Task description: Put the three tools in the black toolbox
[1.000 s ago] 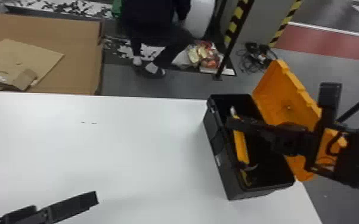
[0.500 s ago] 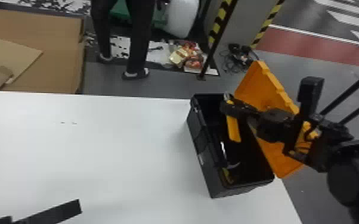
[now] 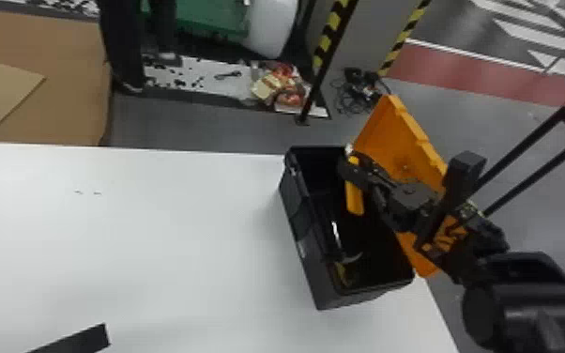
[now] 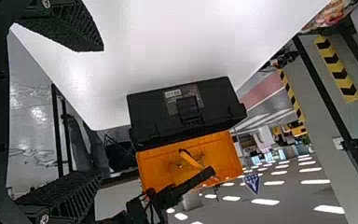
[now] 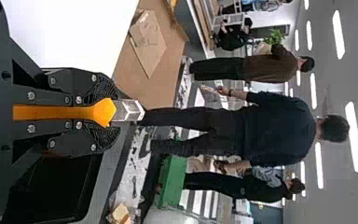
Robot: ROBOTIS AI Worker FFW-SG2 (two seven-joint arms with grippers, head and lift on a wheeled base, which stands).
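Black toolbox on white tabletop, lid open on its right. Right gripper above the toolbox's opening, fingers clamped on an orange-handled tool, metal end exposed. Inside the toolbox: a silver-edged item and a yellowish one — probably the other two tools, view poor. Left gripper well left of the toolbox, fingers spread wide. Beyond the toolbox — grey floor, tangled cables, yellow-black striping; cardboard farther left.
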